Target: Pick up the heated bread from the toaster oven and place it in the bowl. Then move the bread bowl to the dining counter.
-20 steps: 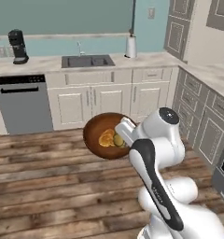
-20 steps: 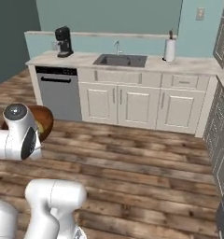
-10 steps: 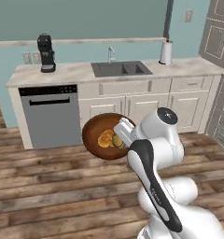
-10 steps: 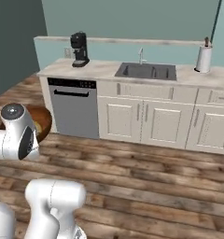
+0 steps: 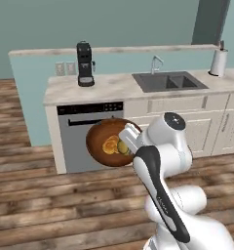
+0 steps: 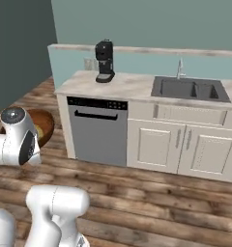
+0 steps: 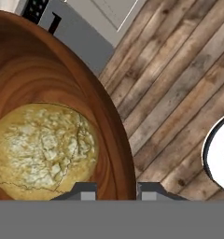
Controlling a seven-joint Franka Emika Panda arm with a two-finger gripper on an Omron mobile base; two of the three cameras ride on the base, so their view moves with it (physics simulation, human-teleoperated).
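Gripper (image 7: pixel 115 189) clamped on rim of bowl (image 5: pixel 100 146), heated bread (image 7: pixel 41 147) inside. Whole scene has shifted since a sec ago: base turning w/ load, dishwasher (image 5: pixel 85 136) now ahead; dining counter leg underway.

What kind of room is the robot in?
A kitchen, it seems: there's a sink set in a marble counter, a dishwasher under it, and a coffee machine on top.

The bowl (image 7: pixel 109 107) is glossy brown wood with visible grain; the heated bread (image 7: pixel 41 149) inside has a rough, cracked matt crust. The floor (image 5: pixel 46 205) is matt wooden planking, the worktop (image 6: pixel 132 87) smooth beige marble.
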